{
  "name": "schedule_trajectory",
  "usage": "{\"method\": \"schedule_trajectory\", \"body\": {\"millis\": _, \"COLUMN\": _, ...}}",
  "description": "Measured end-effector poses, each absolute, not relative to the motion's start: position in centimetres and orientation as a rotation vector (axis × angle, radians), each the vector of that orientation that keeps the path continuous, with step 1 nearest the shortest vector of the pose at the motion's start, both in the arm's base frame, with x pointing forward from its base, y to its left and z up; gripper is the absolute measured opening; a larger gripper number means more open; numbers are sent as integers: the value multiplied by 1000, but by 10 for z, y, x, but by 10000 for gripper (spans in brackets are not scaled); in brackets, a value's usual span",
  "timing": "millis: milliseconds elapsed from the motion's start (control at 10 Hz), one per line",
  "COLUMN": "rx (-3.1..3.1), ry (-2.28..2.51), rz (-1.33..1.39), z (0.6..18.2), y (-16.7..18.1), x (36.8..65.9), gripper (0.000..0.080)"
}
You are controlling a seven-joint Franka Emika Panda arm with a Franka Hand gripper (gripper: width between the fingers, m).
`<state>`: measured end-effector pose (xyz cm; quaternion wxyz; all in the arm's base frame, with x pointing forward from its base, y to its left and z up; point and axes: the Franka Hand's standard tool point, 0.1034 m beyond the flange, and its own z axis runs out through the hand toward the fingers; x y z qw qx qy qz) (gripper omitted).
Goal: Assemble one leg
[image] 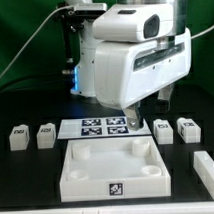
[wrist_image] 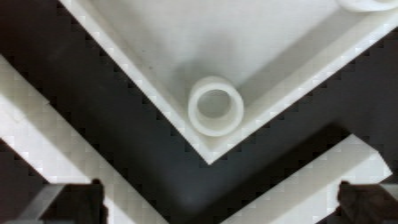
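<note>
Several legs lie on the black table: two at the exterior view's left and two at its right. The large white square tray-like piece lies in front. My gripper hangs over its near right corner. In the wrist view the corner's round socket shows, with my gripper open and empty. Its dark fingertips stand wide apart on either side of the corner tip. No leg shows in the wrist view.
The marker board lies flat behind the tray-like piece, partly under the arm. The arm's big white body hides the middle back of the scene. A green backdrop stands behind the table.
</note>
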<state>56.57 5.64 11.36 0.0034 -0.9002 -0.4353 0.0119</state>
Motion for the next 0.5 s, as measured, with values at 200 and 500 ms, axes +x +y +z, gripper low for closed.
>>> {"method": "schedule_trajectory", "body": {"millis": 200, "rx": -2822, "ry": -1365, "rz": 37, "z": 114, "y": 56, "x": 566, "gripper": 650}}
{"method": "schedule_trajectory", "body": {"millis": 500, "rx": -2683, "ry": -1623, "rz": 37, "z": 112, "y": 55, "x": 564, "gripper": 650}}
